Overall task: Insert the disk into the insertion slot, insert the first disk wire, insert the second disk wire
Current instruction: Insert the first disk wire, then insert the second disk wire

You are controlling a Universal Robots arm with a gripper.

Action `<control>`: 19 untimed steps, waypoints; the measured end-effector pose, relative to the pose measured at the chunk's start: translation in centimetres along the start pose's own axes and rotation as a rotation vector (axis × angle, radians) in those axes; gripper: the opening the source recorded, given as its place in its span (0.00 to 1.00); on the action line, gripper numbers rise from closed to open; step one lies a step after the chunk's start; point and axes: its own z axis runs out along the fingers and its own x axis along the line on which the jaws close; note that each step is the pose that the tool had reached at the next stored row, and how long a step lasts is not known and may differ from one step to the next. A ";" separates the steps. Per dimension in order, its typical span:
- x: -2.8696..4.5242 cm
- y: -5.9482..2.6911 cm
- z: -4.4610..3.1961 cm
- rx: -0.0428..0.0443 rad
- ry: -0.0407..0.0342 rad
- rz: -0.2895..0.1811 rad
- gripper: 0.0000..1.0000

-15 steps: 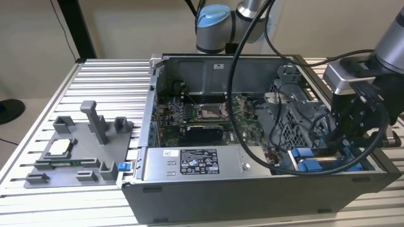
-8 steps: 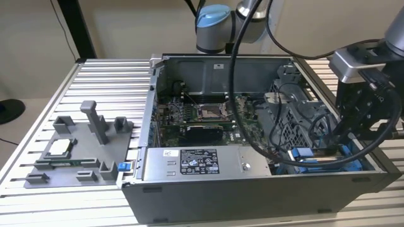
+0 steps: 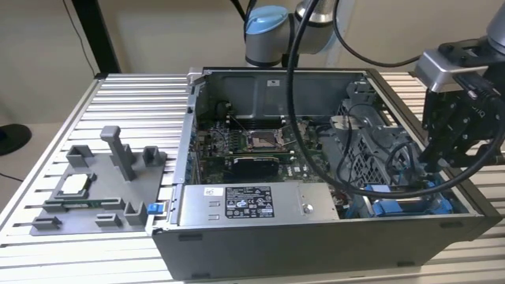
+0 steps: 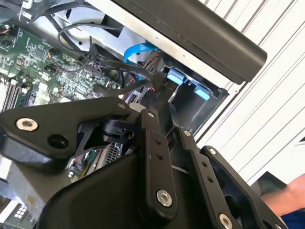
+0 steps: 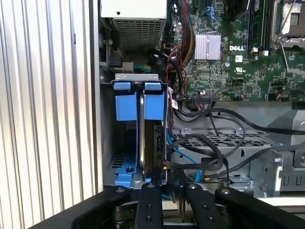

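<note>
The disk stands on edge inside the slot, under one of the slot's two blue tabs, at the corner of the open case. In both wrist views I see my pincer right at the disk's near edge, its tips drawn together on the plug end of a black wire that loops back over the grey metal beside the motherboard. In the exterior view the pincer hangs over the blue-fitted slot on that view's right, beside the labelled power supply. The case sits on a ribbed metal worktop.
</note>
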 end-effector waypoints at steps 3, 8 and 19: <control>-0.05 -0.19 0.01 0.0000 -0.0002 0.000 1.00; -0.52 -1.19 0.08 0.0000 0.0000 0.000 1.00; -1.22 -2.56 0.42 -0.0103 0.0476 -0.002 1.00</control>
